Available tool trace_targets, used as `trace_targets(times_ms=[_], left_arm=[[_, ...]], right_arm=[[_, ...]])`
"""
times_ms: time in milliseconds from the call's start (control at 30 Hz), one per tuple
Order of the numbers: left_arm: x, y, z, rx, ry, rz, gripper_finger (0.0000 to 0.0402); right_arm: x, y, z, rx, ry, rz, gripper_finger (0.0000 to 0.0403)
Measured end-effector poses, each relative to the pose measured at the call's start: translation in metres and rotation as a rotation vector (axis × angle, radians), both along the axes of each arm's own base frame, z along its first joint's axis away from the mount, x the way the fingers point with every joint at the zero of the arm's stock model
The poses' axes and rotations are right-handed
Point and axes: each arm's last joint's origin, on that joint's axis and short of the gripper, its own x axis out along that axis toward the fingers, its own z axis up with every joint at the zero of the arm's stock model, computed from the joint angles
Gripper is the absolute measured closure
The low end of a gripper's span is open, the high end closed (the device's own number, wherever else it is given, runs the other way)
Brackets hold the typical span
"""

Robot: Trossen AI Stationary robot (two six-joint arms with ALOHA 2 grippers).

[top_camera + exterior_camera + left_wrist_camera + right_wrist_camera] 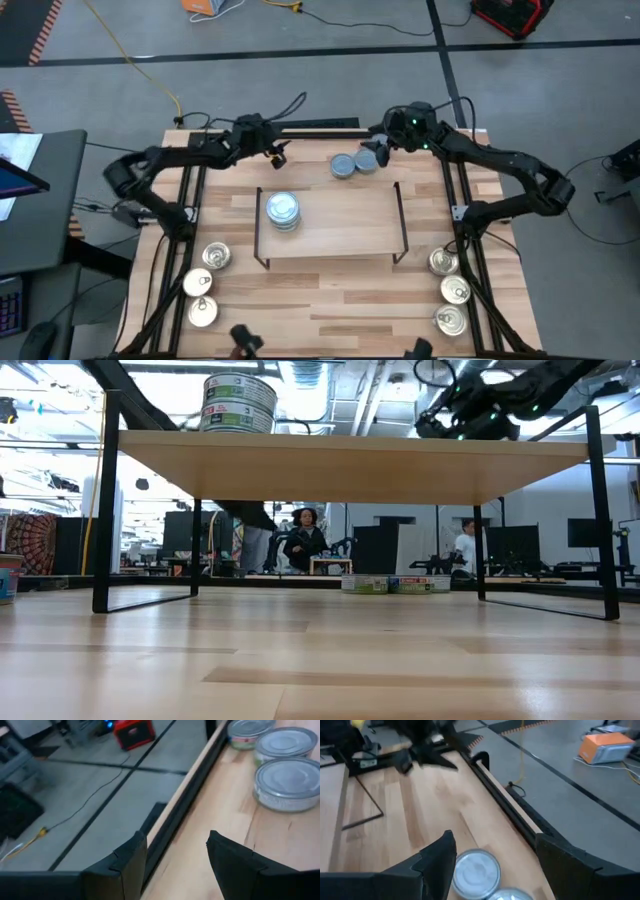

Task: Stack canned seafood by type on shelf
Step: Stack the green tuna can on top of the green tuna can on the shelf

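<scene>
The shelf stands mid-table, with a short stack of blue-grey-lidded tins on its left part, also in the low view. More blue-grey tins sit on the table behind the shelf. My left gripper is open and empty over the table's far edge, left of those tins. My right gripper is open and hangs above them; one tin shows between its fingers, below them and untouched.
Three shiny pull-tab tins lie in a row at the front left of the table, and three more at the front right. The shelf's right part is bare wood. People show in the room beyond the table.
</scene>
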Motion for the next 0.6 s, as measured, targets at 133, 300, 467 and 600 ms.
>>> trace_targets(times_ms=[133, 300, 467, 600], left_arm=[[0.016, 0.010, -0.026, -0.010, -0.040, -0.099, 0.0205], [0.038, 0.027, -0.043, -0.069, -0.034, -0.146, 0.0205], [0.058, 0.034, -0.048, -0.161, -0.008, -0.258, 0.0205], [0.070, 0.035, -0.050, -0.191, -0.008, -0.308, 0.0205]], right_arm=[[0.008, -0.026, -0.019, 0.081, 0.016, 0.041, 0.0108], [0.025, -0.057, -0.037, 0.120, 0.067, 0.023, 0.0108], [0.048, -0.065, -0.060, 0.171, 0.164, 0.072, 0.0108], [0.058, -0.064, -0.070, 0.171, 0.218, 0.102, 0.0109]])
